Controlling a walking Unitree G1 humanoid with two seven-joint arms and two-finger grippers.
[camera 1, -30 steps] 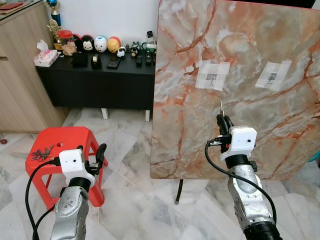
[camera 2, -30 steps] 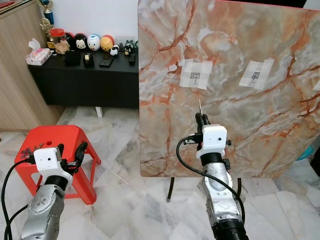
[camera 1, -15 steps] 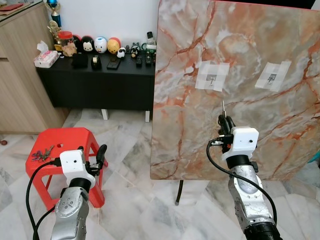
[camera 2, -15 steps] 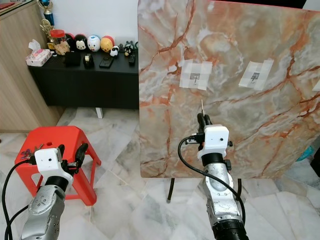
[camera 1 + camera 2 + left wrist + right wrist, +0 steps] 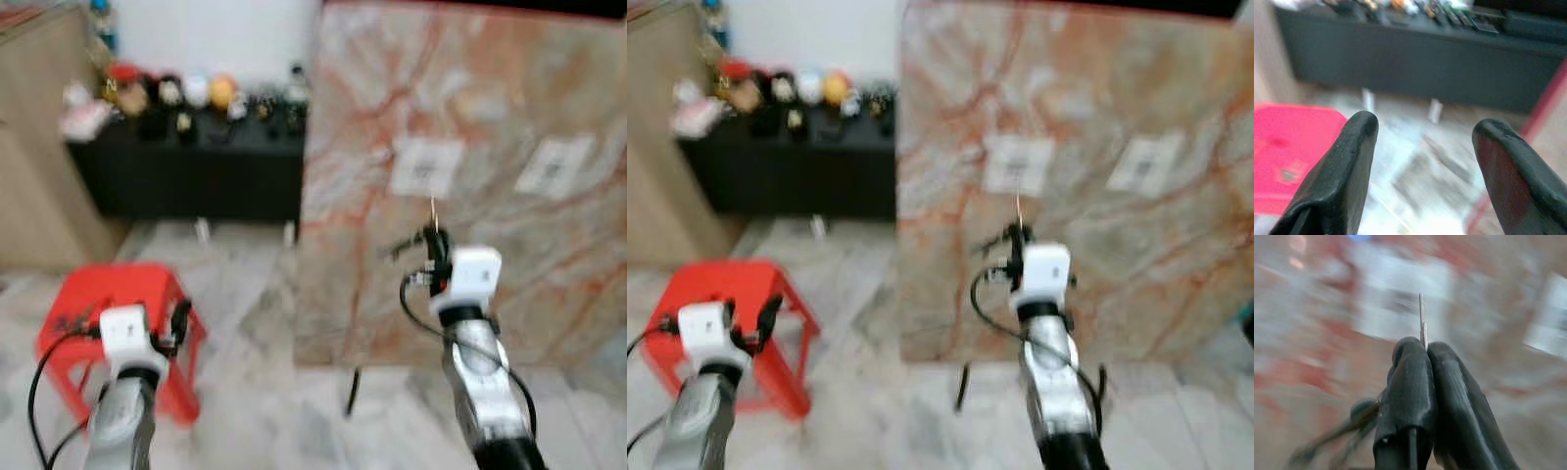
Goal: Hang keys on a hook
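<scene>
- The right gripper (image 5: 1422, 350) is seen nearest, its two black fingers pressed tight together on a bunch of keys (image 5: 1352, 423). A thin metal piece is pinched upright between the fingertips, and the rest of the bunch dangles blurred beside the fingers.
- The grip looks chosen so that the ring part stands clear above the fingertips, presumably so that it can be slipped over a hook.
- In the head views the right gripper (image 5: 434, 235) is held raised in front of the marble board (image 5: 509, 88), just below the nearer taped patch (image 5: 424, 167).
- The left gripper (image 5: 1422, 147) is held low, away from the marble board, with its fingers spread wide and nothing between them. It appears idle, kept out of the way.
- Just beyond the left gripper stands a red stool (image 5: 108, 294), well apart from the marble board.
- The marble board is propped upright on a dark leg. Two pale taped patches are fixed to its face; the second patch (image 5: 552, 164) lies further to the robot's right. A small dark mark sits in each, probably a hook, though blur hides its shape.
- Furthest off, beyond the board's left edge, a black sideboard (image 5: 186, 166) carries small figurines (image 5: 171, 93).
- All views are smeared, so fine detail cannot be made out.
</scene>
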